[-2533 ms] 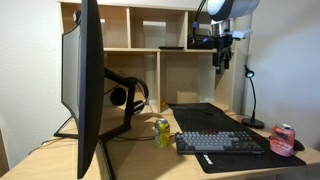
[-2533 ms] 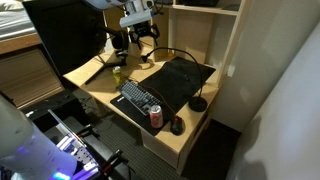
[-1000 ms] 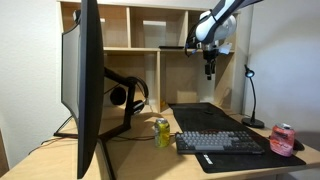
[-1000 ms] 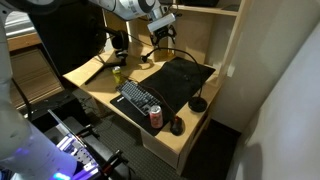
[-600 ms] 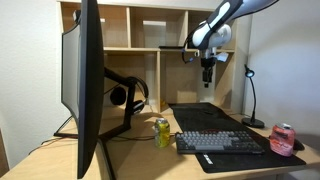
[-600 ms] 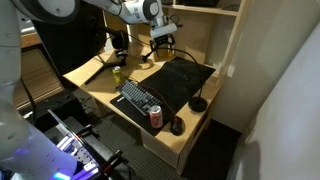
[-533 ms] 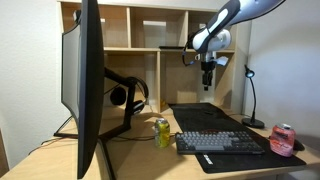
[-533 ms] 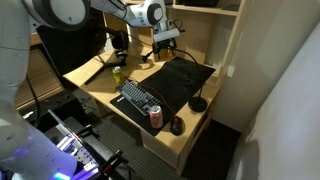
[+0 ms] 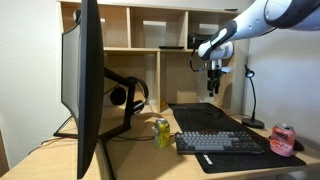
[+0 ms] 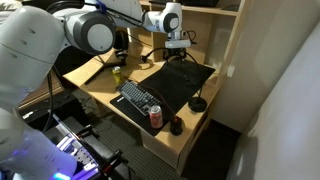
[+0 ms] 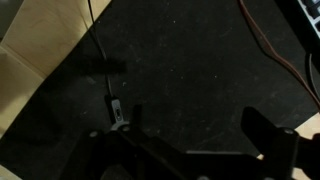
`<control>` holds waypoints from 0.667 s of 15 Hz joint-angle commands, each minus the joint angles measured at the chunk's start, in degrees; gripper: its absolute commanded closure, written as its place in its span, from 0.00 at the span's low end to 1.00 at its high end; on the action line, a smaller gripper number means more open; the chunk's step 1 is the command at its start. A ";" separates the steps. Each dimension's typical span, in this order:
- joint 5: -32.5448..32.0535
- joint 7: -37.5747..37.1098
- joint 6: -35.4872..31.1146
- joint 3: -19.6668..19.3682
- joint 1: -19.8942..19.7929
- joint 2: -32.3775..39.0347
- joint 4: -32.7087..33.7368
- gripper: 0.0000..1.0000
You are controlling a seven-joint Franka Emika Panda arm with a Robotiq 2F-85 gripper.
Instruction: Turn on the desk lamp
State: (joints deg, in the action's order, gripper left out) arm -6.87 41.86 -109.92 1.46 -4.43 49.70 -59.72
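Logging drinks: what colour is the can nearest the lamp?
The can is red, best seen in an exterior view.

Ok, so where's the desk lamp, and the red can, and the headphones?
desk lamp [image 9: 253, 123]: in an exterior view, on its round black base.
red can [image 9: 283, 138]: in an exterior view, on the middle of its side.
headphones [image 9: 120, 96]: in an exterior view, on the dark ear cup.

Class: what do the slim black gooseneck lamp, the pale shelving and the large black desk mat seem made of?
Slim black gooseneck lamp: likely metal or plastic, matte; its thin stem holds a curve. Pale shelving: wood or wood-look laminate, judging by the light, flat boards. Large black desk mat: probably fabric or rubber; dull, without glare, lying flat.
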 commanded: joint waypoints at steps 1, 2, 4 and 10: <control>-0.24 -0.22 0.50 0.33 -0.12 0.36 0.86 0.00; -0.24 -0.34 0.57 0.34 -0.05 0.45 1.09 0.00; -2.94 -1.26 5.47 -1.31 1.68 5.11 7.34 0.00; -4.50 -0.05 13.58 -1.19 3.29 16.46 24.05 0.00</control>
State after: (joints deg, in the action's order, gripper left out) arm -10.63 41.04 -100.70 1.06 -2.21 59.31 -46.60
